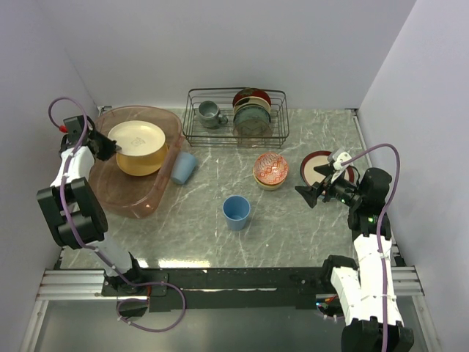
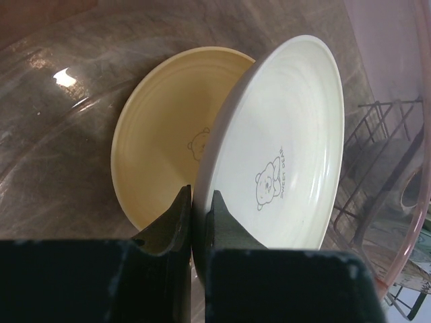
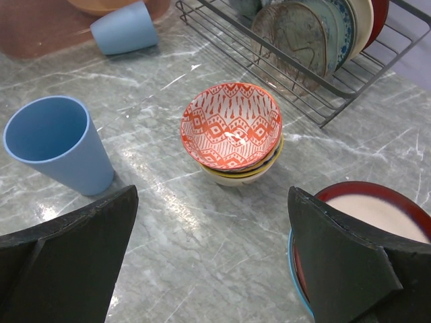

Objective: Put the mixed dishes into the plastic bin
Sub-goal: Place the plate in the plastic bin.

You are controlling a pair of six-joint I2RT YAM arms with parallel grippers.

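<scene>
Over the bin [image 1: 132,198], left pincer [image 2: 200,208] pinches cream plate [image 2: 283,141] by its rim, tilted above yellow plate [image 2: 161,134]. Risk: thin edge grip slips, plate drops, chips. Right pincer [image 3: 213,195] spread above surface [image 1: 205,235].

Two cups [image 1: 236,212] [image 1: 184,167], one bin [image 1: 124,192], one rack [image 1: 220,136]

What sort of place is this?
Likely a lab mock-up of a kitchen counter: plain walls enclose a marble-look table holding a wire dish rack and a plastic bin of plates.
</scene>
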